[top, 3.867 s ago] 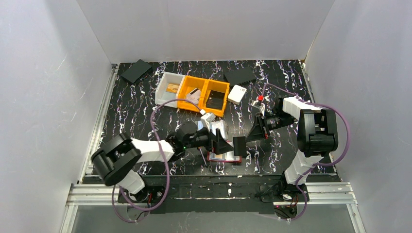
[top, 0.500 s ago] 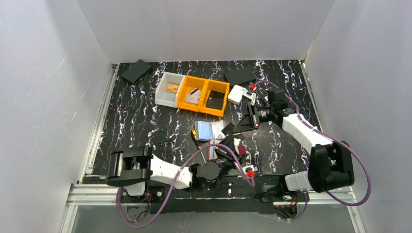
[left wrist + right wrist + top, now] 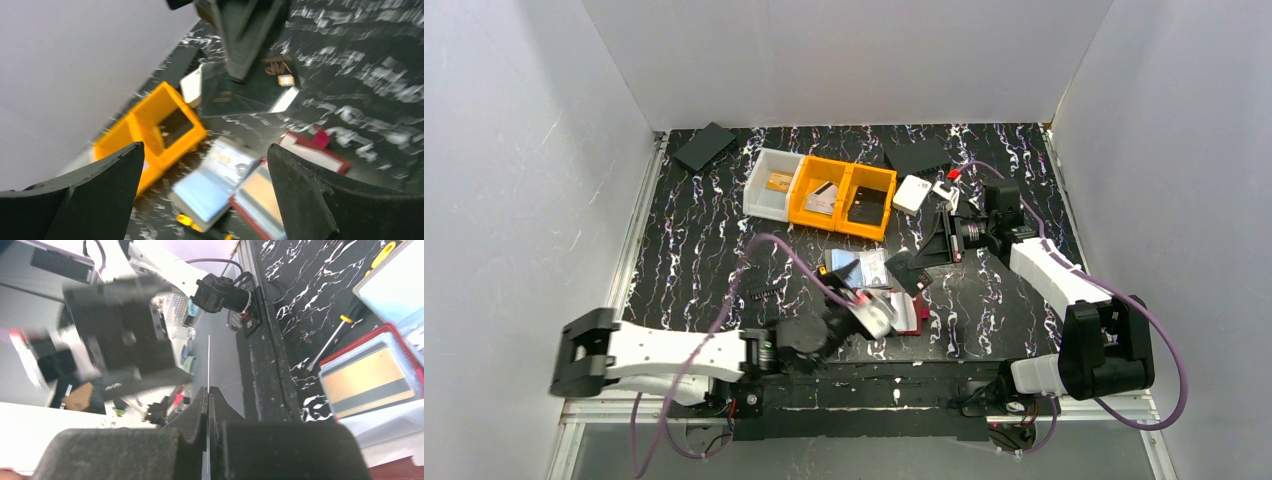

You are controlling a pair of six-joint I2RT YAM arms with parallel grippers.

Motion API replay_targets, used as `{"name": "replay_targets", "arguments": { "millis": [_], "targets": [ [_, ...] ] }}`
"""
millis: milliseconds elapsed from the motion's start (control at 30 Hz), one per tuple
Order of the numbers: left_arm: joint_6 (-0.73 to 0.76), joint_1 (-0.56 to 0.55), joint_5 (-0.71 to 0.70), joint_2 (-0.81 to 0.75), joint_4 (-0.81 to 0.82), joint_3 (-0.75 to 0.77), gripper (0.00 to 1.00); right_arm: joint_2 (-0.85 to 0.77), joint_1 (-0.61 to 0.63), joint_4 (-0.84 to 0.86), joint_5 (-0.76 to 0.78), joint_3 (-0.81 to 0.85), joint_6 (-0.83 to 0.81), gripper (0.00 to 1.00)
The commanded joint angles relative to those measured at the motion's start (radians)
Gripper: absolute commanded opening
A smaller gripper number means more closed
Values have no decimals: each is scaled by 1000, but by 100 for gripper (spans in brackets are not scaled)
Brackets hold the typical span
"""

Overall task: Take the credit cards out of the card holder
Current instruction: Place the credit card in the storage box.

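Note:
The card holder (image 3: 908, 316) lies open near the table's front, red-edged, with an orange credit card (image 3: 367, 380) showing in a pocket. My left gripper (image 3: 874, 312) hovers just left of it, blurred. It is open (image 3: 205, 150) and empty, with the holder (image 3: 262, 197) below its jaws. My right gripper (image 3: 922, 260) hangs behind the holder, shut (image 3: 207, 390) on a dark grey credit card (image 3: 908, 270). That card (image 3: 245, 95) is held above the table and is edge-on in the right wrist view.
A light blue pocketed sleeve (image 3: 855, 268) lies beside the holder, with a yellow-handled screwdriver (image 3: 345, 320) next to it. Further back stand a white bin (image 3: 774, 185), two orange bins (image 3: 844, 198), a white box (image 3: 912, 193) and black flat pieces (image 3: 704, 145).
My left arm has swung out to the left and its gripper has opened over the holder. The right gripper, still shut on the dark card, has shifted slightly.

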Motion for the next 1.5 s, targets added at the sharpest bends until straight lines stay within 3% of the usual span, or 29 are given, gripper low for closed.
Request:
{"name": "replay_targets", "arguments": {
  "millis": [0, 67, 133, 300, 400, 567, 800, 1033, 1167, 1267, 1367, 1400, 1467],
  "targets": [
    [-870, 188, 389, -256, -415, 0, 97, -16, -8, -89, -45, 41, -201, 1],
    [-1131, 309, 585, -328, -406, -44, 98, -5, -10, -253, -34, 86, -398, 1],
    [-1302, 383, 694, -359, -360, -86, 98, 8, -13, -407, -22, 129, -597, 1],
    [-1539, 465, 915, -271, -113, -142, 98, 65, -30, -589, -56, 186, -825, 1],
    [-1557, 467, 957, -160, -8, -107, 94, 93, -46, -699, -59, 209, -925, 1],
    [-1593, 467, 947, 1, 58, -29, 85, 82, -59, -705, -58, 196, -935, 1],
    [-1635, 466, 888, 95, 107, 0, 75, 77, -67, -679, -58, 180, -906, 1],
    [-1653, 466, 877, 182, 193, 19, 55, 73, -67, -682, -58, 177, -902, 1],
    [-1642, 467, 873, 217, 214, 42, 37, 62, -67, -675, -58, 167, -897, 1],
    [-1626, 470, 894, 244, 256, 56, 4, 56, -67, -666, -59, 161, -892, 1],
    [-1602, 486, 954, 251, 288, 51, 0, 45, -67, -652, -57, 154, -883, 1],
    [-1598, 496, 980, 247, 287, 46, 0, 38, -67, -628, -55, 149, -860, 4],
    [-1602, 533, 1045, 229, 272, 22, 0, 24, -67, -572, -16, 142, -785, 27]
  ]
}}
